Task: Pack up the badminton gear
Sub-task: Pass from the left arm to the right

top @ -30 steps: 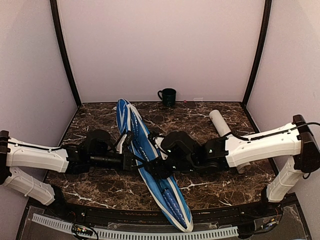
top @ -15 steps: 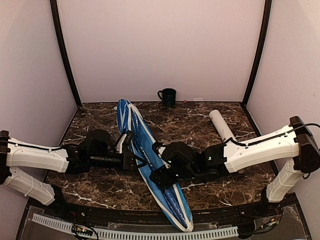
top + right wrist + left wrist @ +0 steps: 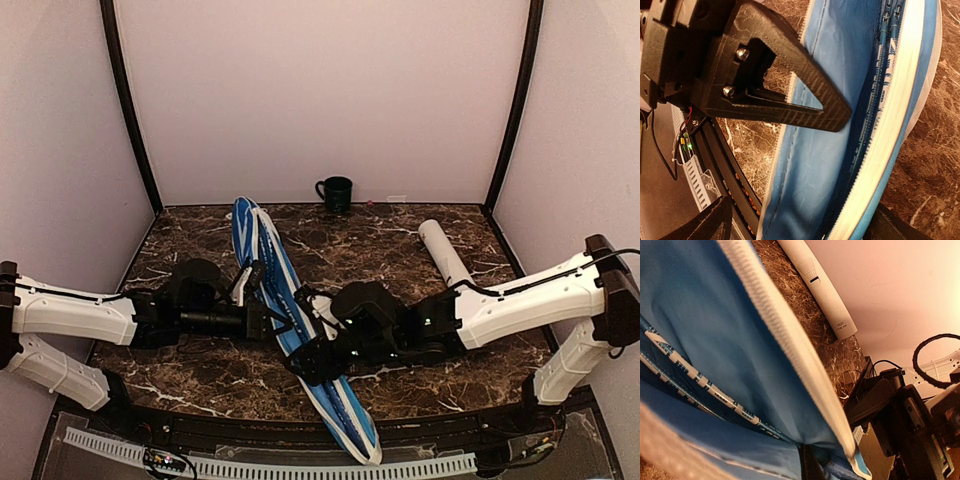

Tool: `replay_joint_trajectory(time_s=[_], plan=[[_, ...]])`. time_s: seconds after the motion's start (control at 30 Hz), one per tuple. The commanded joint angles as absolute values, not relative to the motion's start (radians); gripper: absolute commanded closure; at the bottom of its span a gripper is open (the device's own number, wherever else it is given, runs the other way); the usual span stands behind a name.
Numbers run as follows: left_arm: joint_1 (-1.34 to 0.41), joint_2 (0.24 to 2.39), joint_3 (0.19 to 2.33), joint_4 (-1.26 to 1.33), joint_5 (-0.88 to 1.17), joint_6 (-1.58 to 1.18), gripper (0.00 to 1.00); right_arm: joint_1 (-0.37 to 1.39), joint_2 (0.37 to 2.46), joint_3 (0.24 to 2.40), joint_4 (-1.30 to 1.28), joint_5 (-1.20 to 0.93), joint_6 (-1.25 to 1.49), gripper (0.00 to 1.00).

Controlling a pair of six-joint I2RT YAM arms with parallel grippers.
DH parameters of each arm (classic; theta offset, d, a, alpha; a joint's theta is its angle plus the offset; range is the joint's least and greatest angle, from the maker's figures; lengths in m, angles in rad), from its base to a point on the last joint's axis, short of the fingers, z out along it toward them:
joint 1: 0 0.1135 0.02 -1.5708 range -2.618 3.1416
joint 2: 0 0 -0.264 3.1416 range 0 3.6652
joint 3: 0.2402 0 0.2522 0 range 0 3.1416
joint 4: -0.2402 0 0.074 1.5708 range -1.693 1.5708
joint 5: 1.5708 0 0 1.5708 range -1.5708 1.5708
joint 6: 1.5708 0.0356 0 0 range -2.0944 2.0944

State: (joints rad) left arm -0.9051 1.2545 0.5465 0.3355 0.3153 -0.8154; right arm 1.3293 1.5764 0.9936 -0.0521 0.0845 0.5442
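**Cover lies unzipped, both arms at its middle**

The blue racket cover (image 3: pixel 262 248) runs slantwise over the marble table (image 3: pixel 390 232), from far left to the near edge. Its white zip edge (image 3: pixel 785 335) gapes, and a racket frame (image 3: pixel 690 371) with blue-and-white banding lies inside. By my reading, the step in hand is closing the cover.

The right gripper (image 3: pixel 312 357) sits over the cover's near half with its jaws apart. The open edge passes between them, unclamped. The left gripper (image 3: pixel 268 318) meets the cover's left edge; I cannot tell whether it pinches the flap.

The next move calls for the right gripper to close on the cover beside the left one, while the other arm steadies the fabric.

The white tube (image 3: pixel 443 252) lies well apart at the far right. It bears a shuttlecock emblem and print too small to read.
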Motion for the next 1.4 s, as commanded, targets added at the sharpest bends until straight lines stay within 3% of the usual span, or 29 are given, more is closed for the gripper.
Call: replay_joint_trajectory(time_s=[0.0,0.17,0.3,0.47,0.73,0.93,1.17,1.37], plan=[[-0.899,1.222,0.547,0.348,0.294,-0.824,1.00,1.369,1.655,1.071,-0.060,0.103,0.534,0.12],[-0.899,1.212,0.546,0.334,0.263,-0.855,1.00,1.421,1.725,1.202,-0.223,0.283,0.510,0.16],[-0.899,1.216,0.548,0.331,0.241,-0.885,1.00,1.456,1.806,1.317,-0.383,0.416,0.522,0.29],[-0.898,1.213,0.549,0.336,0.219,-0.909,1.00,1.476,1.875,1.410,-0.501,0.532,0.587,0.57],[-0.891,1.187,0.560,0.298,0.196,-0.919,0.99,1.474,1.845,1.390,-0.523,0.597,0.684,0.99],[-0.875,1.104,0.579,0.173,0.140,-0.887,0.61,1.452,1.790,1.322,-0.494,0.600,0.738,1.00],[-0.809,1.008,0.630,-0.003,0.043,-0.853,0.35,1.435,1.743,1.269,-0.428,0.572,0.736,1.00],[-0.735,1.144,0.757,0.000,0.106,-0.835,0.14,1.434,1.755,1.269,-0.409,0.554,0.729,1.00]])
